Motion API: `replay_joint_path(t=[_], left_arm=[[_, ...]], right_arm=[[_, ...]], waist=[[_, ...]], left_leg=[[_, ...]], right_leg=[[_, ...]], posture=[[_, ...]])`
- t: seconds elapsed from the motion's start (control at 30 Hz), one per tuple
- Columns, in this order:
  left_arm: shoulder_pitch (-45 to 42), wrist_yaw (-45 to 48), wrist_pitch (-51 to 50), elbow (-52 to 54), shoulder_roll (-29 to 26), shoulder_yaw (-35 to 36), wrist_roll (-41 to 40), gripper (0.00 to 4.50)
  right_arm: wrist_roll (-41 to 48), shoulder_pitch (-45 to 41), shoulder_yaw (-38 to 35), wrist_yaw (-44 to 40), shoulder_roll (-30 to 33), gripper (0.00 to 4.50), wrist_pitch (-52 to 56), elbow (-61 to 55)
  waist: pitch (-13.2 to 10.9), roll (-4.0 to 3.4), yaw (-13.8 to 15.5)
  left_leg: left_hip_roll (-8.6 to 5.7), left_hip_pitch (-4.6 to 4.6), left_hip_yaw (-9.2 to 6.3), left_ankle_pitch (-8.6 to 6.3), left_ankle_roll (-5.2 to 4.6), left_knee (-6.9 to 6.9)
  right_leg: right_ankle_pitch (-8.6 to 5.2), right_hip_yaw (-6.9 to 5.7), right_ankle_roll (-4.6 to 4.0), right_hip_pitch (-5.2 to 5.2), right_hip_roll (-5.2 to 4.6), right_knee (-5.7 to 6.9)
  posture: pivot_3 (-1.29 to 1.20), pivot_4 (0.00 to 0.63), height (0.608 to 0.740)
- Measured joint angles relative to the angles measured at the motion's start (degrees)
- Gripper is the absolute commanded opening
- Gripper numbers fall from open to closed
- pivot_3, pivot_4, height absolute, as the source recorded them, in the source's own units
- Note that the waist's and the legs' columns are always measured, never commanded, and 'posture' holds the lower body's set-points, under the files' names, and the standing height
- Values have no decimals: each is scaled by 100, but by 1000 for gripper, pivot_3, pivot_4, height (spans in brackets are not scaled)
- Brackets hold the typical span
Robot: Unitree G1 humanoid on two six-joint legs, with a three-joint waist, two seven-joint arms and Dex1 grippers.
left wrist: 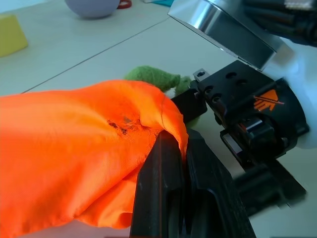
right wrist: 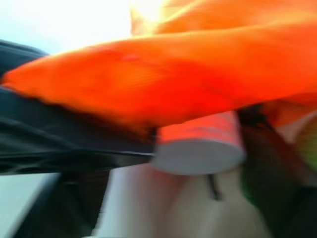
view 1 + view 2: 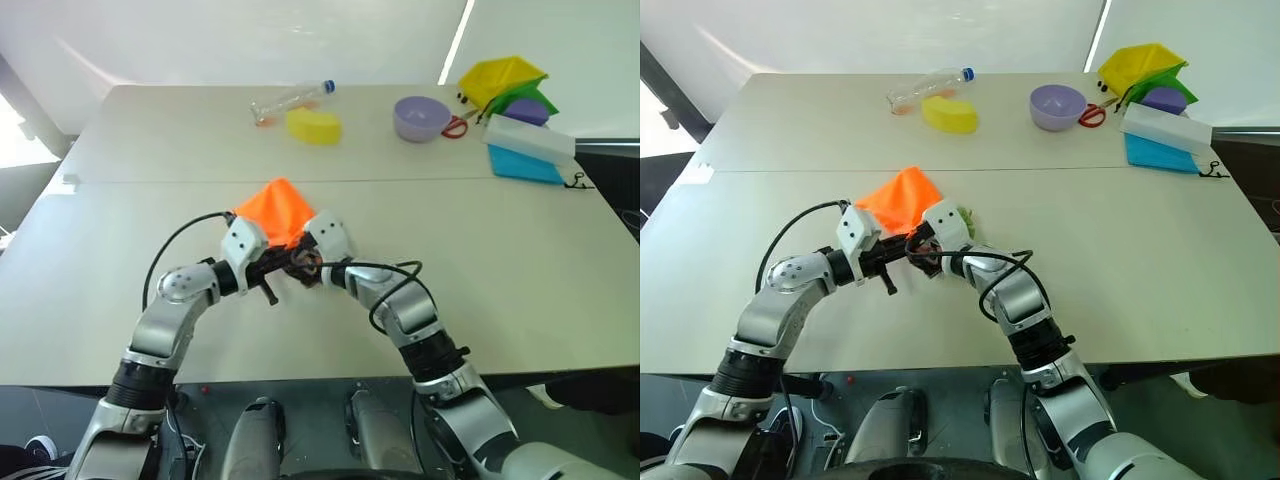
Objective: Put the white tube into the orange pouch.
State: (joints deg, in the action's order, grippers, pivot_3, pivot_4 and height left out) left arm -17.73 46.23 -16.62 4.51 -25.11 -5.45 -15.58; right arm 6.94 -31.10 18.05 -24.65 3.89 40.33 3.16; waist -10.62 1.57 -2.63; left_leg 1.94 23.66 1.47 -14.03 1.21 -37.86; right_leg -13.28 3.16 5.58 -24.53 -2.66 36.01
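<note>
L pincer (image 1: 178, 163) is clamped tight on the edge of the pouch (image 3: 278, 208), holding it up off the surface (image 3: 520, 270) near the front centre. In the L wrist view orange cloth bunches over its black fingers (image 1: 158, 193), w/ a fuzzy green thing poking out behind. Just right of it, R pincer (image 3: 303, 262) meets the same edge. In the R wrist view the tube (image 2: 198, 148) sits w/ its white end showing at the mouth and orange cloth draped over the rest, so it looks partly in. R jaws look spread wide w/ the tube between them, but can't tell if they grip it or have let go

To do this step well, I'd judge: keep L grip firm and the mouth lifted so the tube slides deeper, not back out. Nudge the white end in w/ R, then draw R straight back w/o snagging cloth or cord

Far back, L to R: bottle (image 3: 290, 98), yellow sponge (image 3: 314, 125), purple bowl (image 3: 422, 117), box (image 3: 530, 138), all well apart from the work
</note>
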Motion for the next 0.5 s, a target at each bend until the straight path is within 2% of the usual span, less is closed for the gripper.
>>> replay_joint_path(t=[0.23,0.37,0.5], left_arm=[[121,158,-2,-17,-253,70,-7,0],[144,275,34,-103,-417,148,-9,0],[166,452,85,-149,-585,227,-33,0]], right_arm=[[212,334,10,-713,1006,4463,411,-1081],[377,550,-48,-1309,1863,4463,505,-1686],[722,632,-438,-1556,2081,4463,553,-1910]], waist=[[-1,-2,13],[-1,-2,23],[-1,-2,4]], left_leg=[[-3,39,-2,0,0,0],[-4,55,-1,0,0,0],[-2,59,0,0,0,0]], right_leg=[[-1,-1,0,-30,-8,-8],[-1,-11,1,-41,-3,-10],[-1,-10,0,-50,5,-6]], posture=[[0,150,740],[0,150,740],[0,150,740]])
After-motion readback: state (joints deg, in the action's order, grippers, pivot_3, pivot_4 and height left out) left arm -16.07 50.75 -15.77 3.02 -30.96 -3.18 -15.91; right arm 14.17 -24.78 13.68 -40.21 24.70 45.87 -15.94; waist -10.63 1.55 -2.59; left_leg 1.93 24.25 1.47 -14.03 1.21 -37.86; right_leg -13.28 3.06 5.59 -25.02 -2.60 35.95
